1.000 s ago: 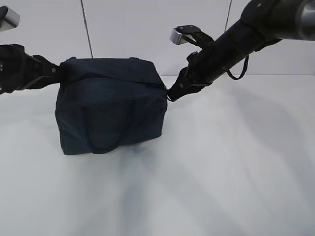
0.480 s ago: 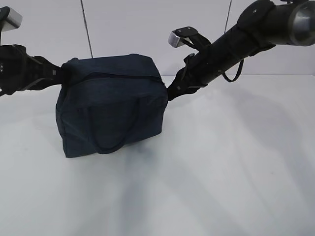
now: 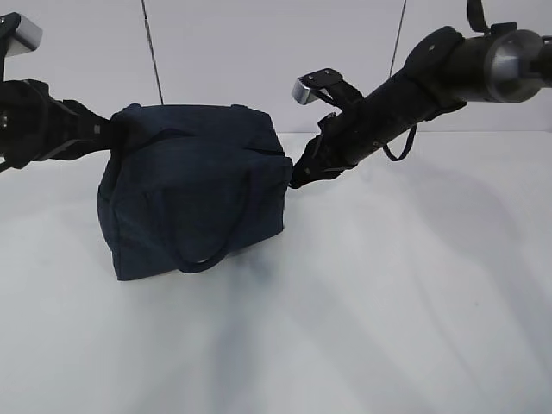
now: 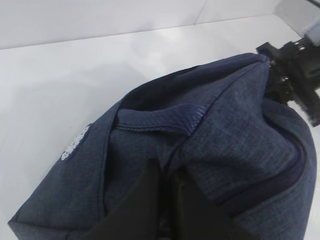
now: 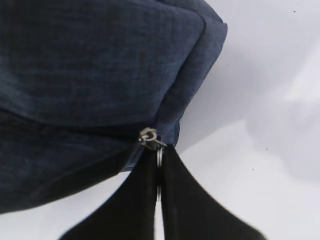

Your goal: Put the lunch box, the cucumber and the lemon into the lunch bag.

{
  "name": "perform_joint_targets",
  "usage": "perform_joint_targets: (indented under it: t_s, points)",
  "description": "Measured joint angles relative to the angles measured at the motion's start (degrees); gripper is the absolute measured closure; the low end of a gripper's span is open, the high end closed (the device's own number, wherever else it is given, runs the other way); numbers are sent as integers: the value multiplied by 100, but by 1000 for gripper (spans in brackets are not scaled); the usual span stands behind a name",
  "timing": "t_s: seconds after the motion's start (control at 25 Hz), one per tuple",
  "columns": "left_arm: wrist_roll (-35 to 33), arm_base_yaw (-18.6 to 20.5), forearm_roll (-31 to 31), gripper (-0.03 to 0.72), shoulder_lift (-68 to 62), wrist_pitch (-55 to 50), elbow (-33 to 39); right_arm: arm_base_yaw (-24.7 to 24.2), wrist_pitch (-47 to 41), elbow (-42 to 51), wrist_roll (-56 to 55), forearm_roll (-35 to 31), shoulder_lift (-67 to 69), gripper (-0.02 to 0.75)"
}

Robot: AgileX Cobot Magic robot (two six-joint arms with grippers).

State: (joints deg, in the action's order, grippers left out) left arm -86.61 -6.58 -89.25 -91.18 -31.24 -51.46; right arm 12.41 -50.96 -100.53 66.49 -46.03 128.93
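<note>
The bag stands on the counter, zipped nearly closed; no lunch box, cucumber or lemon shows, presumably inside. The left gripper has its fingers pinched tight on the fabric at the bag's end. The right gripper has its fingers clamped on the ring pull at the far corner. Pulling on could tip or drag the light bag, or the ring could slip free.
</note>
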Motion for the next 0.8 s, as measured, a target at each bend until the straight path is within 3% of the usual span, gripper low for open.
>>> perform_joint_targets:
  t_s: [0.36, 0.68, 0.8]
  points:
    - [0, 0, 58, 694, 0, -39, 0, 0, 53, -47, 254, -491, 290, 730]
    - [0, 0, 193, 687, 0, -50, -10, -33, -801, -47, 587, -653, 220, 730]
    - [10, 10, 515, 579, 0, -201, -69, -33, -1203, -47, 636, -605, 81, 730]
